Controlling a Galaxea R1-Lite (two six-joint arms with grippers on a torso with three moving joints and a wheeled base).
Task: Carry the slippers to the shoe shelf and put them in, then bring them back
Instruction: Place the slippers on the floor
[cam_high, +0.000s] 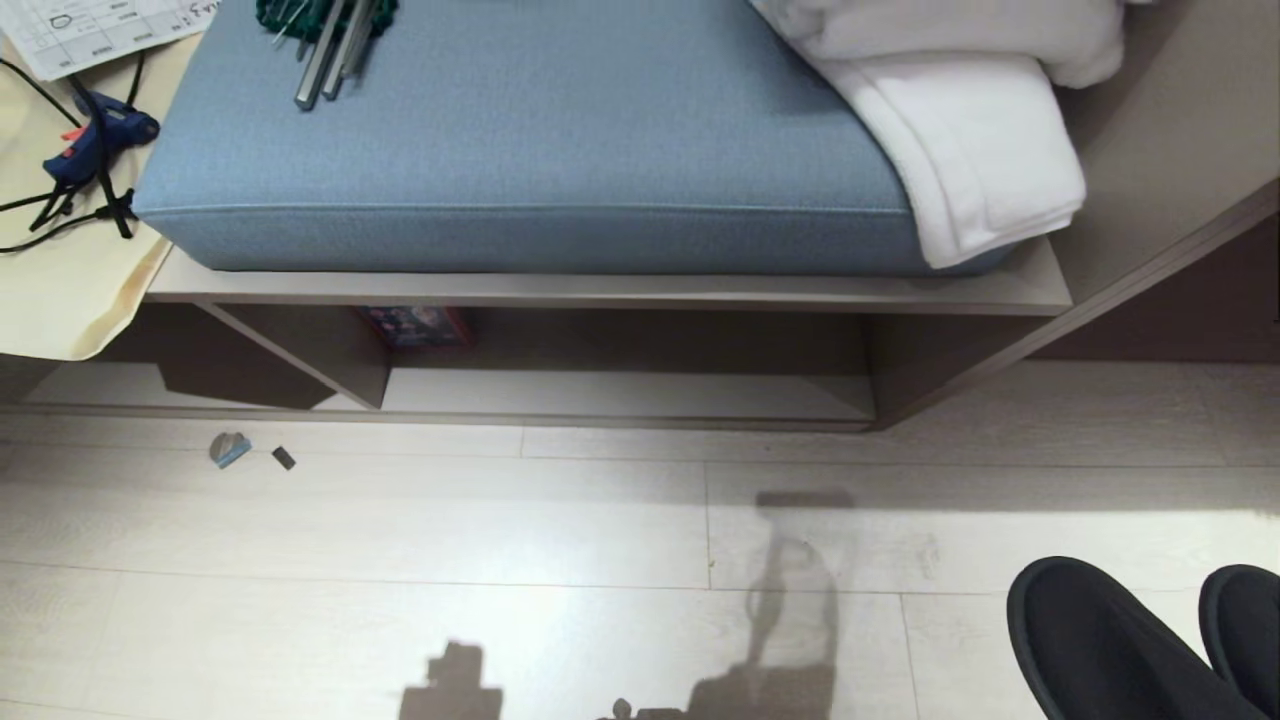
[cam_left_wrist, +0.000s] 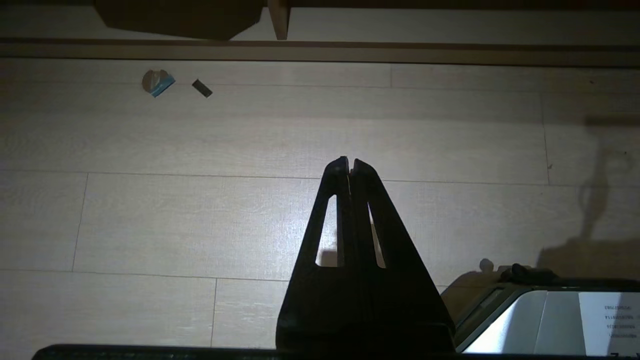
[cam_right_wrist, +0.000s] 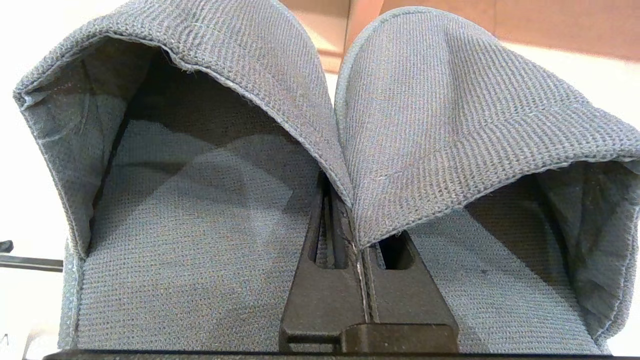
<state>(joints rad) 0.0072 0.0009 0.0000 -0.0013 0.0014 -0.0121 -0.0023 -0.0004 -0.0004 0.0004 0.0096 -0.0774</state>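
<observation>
1. The slippers (cam_right_wrist: 320, 150) hang side by side from my right end effector (cam_right_wrist: 357, 235), which is clenched on their inner edges where the two meet. In the head view they show as two dark rounded toes above the floor at the lower right (cam_high: 1100, 640).
2. The shelf (cam_high: 620, 290) stands straight ahead of me, well apart from the slippers. Its two floor-level compartments are split by a divider (cam_high: 340, 350). The right compartment holds no slippers. At the back, just right of the divider, there is a small printed box (cam_high: 415, 325).
3. My judgement: the slippers are picked up and I face the shelf, so the carry is nearly done. Still left: setting them inside a compartment, taking them out again, and bringing them back.
4. My left end effector (cam_left_wrist: 350, 165) is clenched on nothing, hanging over the floor (cam_left_wrist: 200, 210) in front of the shelf.
5. On top of the shelf lies a blue cushion (cam_high: 520, 140), with white towels (cam_high: 960, 120) over its right end and metal rods (cam_high: 330, 50) at its far edge.
6. Writing: a printed sheet (cam_high: 90, 30) at the far left and the box both carry print too small to read. A label on my own base (cam_left_wrist: 610, 320) in the left wrist view is also illegible.
</observation>
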